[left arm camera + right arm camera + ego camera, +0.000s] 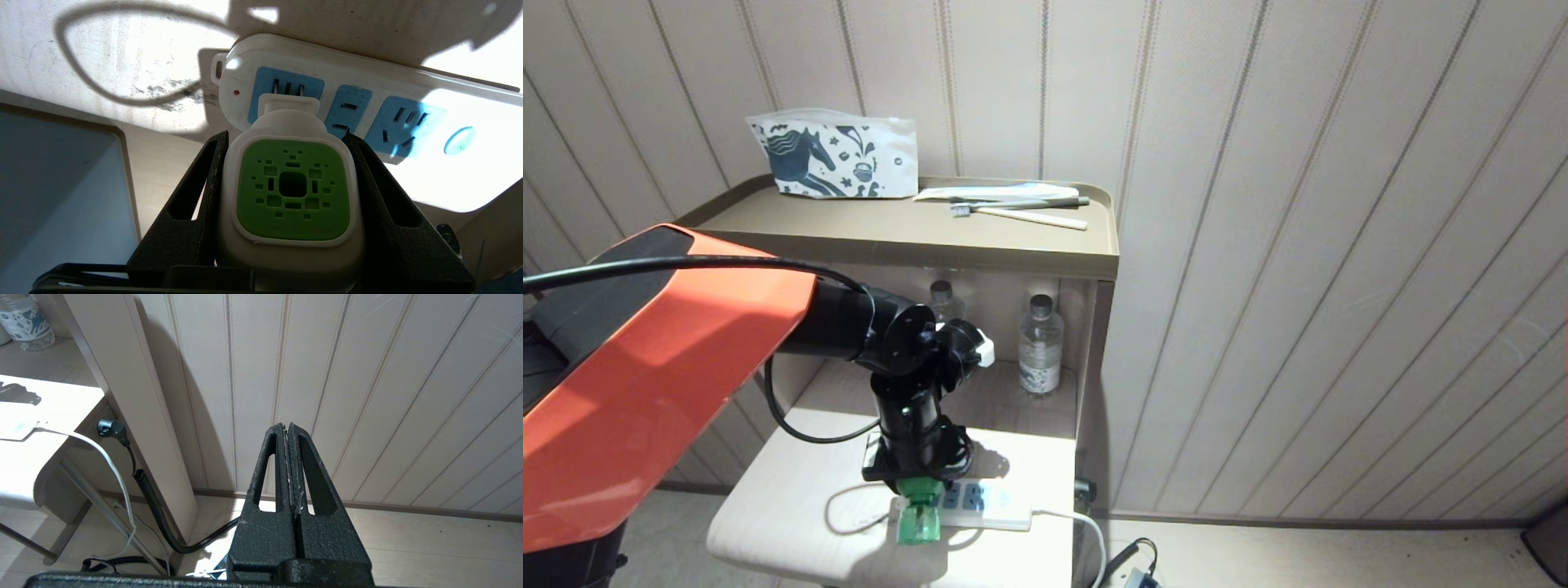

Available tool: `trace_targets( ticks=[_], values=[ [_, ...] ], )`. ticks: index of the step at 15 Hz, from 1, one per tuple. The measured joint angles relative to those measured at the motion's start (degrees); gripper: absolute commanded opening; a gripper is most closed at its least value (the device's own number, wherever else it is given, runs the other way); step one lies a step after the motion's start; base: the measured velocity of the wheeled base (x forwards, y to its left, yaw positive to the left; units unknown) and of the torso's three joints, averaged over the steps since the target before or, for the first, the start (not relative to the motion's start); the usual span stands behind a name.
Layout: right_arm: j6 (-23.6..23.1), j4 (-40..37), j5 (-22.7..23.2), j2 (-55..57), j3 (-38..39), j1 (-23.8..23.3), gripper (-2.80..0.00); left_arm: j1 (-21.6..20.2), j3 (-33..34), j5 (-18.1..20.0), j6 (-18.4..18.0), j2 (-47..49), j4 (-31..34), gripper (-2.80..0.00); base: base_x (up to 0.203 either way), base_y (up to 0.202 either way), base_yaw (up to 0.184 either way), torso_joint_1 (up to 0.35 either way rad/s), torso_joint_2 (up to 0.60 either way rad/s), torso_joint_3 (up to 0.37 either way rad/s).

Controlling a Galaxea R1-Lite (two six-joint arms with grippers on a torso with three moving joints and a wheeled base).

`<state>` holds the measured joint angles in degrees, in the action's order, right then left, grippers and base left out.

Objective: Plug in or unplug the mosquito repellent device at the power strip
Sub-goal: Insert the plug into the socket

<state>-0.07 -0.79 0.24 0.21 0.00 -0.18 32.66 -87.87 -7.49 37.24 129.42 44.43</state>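
Note:
The mosquito repellent device (292, 190) has a white head with a green vented face, and my left gripper (285, 134) is shut on it, one black finger (184, 228) on each side. Its white plug neck sits against the end blue socket of the white power strip (412, 87), beside a small red lamp; how deep the plug sits I cannot tell. In the head view the left gripper (919, 488) points down over the power strip (988, 502) on the low table, and the device's green bottle (918, 523) sticks out toward the table's front. My right gripper (287, 426) is shut and empty, facing the wall.
Two clear water bottles (1041, 347) stand at the back of the low table (784, 490). The shelf above (907, 233) carries a horse-print pouch (833, 157) and toothbrushes (1021, 208). The strip's white cable (1086, 527) drops off the right edge; a black coiled power cord hangs down towards the floor.

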Motion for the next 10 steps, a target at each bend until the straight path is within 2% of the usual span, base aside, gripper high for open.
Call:
trace_targets(
  ticks=[10],
  values=[
    [0.0, 0.0, 0.0, 0.0, 0.0, 0.0, -2.80, -1.1, -1.4, 0.1, -1.6, 1.7, 0.1, -2.80, 0.000, 0.000, 0.000, 0.000, 0.00, 0.000]
  ],
)
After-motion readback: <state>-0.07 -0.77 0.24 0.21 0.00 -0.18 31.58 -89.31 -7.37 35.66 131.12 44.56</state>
